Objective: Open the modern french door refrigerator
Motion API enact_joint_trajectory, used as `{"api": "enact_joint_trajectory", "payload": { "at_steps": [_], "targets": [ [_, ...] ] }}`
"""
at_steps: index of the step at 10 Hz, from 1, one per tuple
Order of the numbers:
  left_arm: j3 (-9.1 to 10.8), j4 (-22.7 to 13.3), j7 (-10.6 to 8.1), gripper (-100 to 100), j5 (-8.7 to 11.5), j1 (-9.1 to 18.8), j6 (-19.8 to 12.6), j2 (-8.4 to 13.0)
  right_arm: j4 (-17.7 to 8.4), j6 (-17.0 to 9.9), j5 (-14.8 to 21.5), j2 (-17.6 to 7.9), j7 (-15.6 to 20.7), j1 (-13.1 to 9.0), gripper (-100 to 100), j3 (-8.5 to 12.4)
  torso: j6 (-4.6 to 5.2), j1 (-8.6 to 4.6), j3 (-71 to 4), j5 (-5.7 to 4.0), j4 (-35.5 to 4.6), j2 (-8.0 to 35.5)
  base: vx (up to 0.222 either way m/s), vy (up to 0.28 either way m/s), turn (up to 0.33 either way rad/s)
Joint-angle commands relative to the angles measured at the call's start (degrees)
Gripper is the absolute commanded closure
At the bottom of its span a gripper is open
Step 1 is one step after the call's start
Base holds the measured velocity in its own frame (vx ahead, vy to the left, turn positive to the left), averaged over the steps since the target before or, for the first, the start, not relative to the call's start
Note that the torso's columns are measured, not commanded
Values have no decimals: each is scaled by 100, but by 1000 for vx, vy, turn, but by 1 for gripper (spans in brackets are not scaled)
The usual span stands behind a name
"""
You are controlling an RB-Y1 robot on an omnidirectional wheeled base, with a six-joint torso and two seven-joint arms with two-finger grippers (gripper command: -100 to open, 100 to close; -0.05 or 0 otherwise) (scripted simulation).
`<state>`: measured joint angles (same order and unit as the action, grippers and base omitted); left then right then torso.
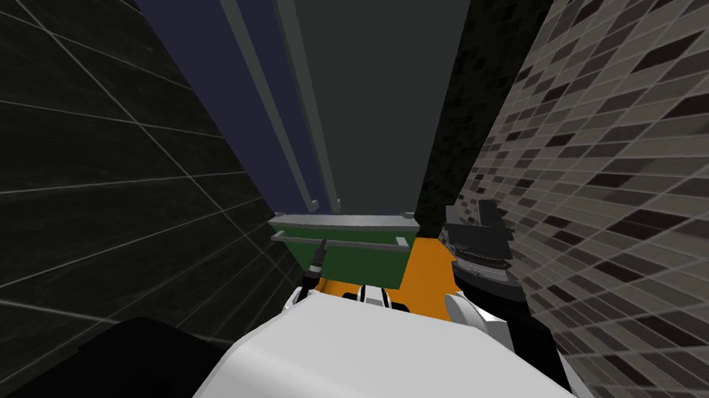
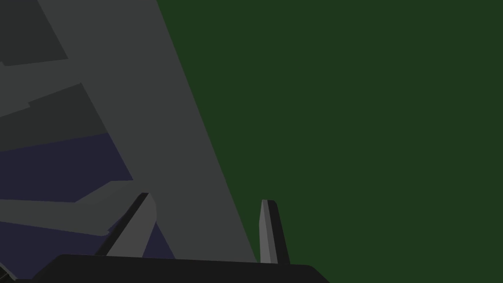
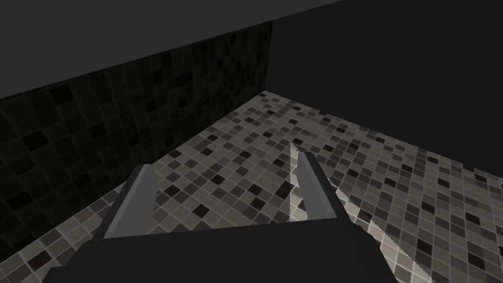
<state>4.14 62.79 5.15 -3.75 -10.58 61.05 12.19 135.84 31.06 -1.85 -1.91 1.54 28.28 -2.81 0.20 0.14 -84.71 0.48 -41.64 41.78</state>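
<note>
The refrigerator (image 1: 369,92) stands straight ahead and close. It has two tall upper doors, a navy one (image 1: 206,63) on the left and a dark grey one (image 1: 385,91) on the right. Two grey vertical handles (image 1: 262,98) run side by side along their meeting edges. Below is a green drawer front (image 1: 364,263) with two horizontal bars (image 1: 347,222).

The left pincer (image 1: 319,250) points at the drawer's left end. Its fingers (image 2: 142,226) are spread and grasp nothing, with a grey strip (image 2: 162,123) running between them beside the green face.

The right pincer (image 3: 225,162) is also released and empty.

Room is narrow. A strip of orange floor (image 1: 426,265) lies before the drawer. A dark tiled wall (image 1: 75,187) is on the left and a mosaic wall (image 1: 635,152) on the right. The dark right pincer is by the refrigerator's right foot.
</note>
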Motion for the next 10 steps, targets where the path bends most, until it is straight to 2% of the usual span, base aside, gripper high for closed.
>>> {"api": "enact_joint_trajectory", "payload": {
  "at_steps": [1, 2, 3, 4, 5, 6, 7, 9, 10],
  "targets": [
    [-14, -223, -8, 100, -18, -27, -14, 13, 0, 0, 0, 0, 0, 1, 0, 0, 2, 4, -12, -1, 1, -18, -6, -7, 11],
    [223, -353, -137, 100, 68, 146, 29, 206, 0, 0, 0, 0, 0, 1, 0, 0, 0, 14, -23, 1, 7, -37, -52, -55, -308],
    [223, -537, -137, 100, 68, 146, 29, 206, 0, 0, 0, 0, 0, 0, 0, -1, -2, 13, -19, -4, -3, -24, -86, -62, -136],
    [460, -758, -266, 100, 154, 320, 73, 400, 0, 0, 0, 0, 0, 0, 0, 0, -11, 11, -3, 5, 3, -4, -154, -125, -263],
    [460, -824, -266, 100, 154, 320, 73, 400, 0, 0, 0, 1, 0, -1, 0, -1, 1, -6, 7, 0, -9, 18, -126, -95, -98],
    [697, -1045, -395, 100, 240, 493, 117, 593, 0, 0, 0, 0, 0, 0, 0, 0, -1, 0, 2, 3, -4, 4, -140, -97, -261],
    [697, -1164, -395, 100, 240, 493, 117, 593, 0, 0, 0, 0, 0, -1, 0, -1, 3, 5, -6, -4, -15, 1, -114, -63, -123],
    [1129, -1646, -653, 100, 413, 840, 205, 980, 0, 0, 0, 0, 0, -1, 0, 0, -2, 6, -10, -13, -25, 0, -154, -125, -307],
    [1322, -2048, -783, 100, 499, 1013, 249, 1174, 0, 0, 0, 0, 0, -1, 0, -1, 2, -25, 0, -26, -38, 20, -200, -182, -398]
  ]
}}
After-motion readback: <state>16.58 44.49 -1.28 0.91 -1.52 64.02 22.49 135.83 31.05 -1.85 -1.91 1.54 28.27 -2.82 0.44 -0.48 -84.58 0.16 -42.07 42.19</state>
